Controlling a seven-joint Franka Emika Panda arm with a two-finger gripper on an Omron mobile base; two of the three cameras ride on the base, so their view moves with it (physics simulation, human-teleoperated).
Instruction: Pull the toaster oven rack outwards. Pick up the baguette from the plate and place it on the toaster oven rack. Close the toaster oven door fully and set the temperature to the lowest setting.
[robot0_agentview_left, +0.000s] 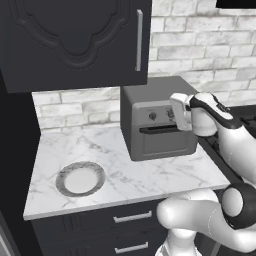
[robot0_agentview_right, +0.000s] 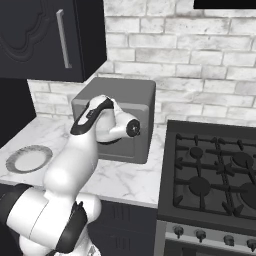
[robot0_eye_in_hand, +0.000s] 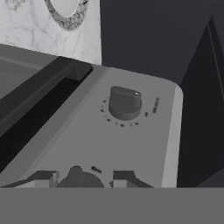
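The fingers (robot0_eye_in_hand: 79, 178) are open around a dark knob (robot0_eye_in_hand: 80, 177) on the front of the toaster oven (robot0_agentview_left: 150, 117), beside another knob (robot0_eye_in_hand: 124, 103). Its door (robot0_agentview_left: 167, 140) is shut; the plate (robot0_agentview_left: 80, 179) lies left of the oven on the desk (robot0_agentview_left: 125, 170)

— Anything readable from where you sit?

— Not really. On my hand view the toaster oven (robot0_eye_in_hand: 131, 144) front has small dark print beside one knob (robot0_eye_in_hand: 124, 103), tick marks around it, and another tiny label by the lower knob (robot0_eye_in_hand: 81, 178). All too blurred for me to read. No brand or numbers I can make out.
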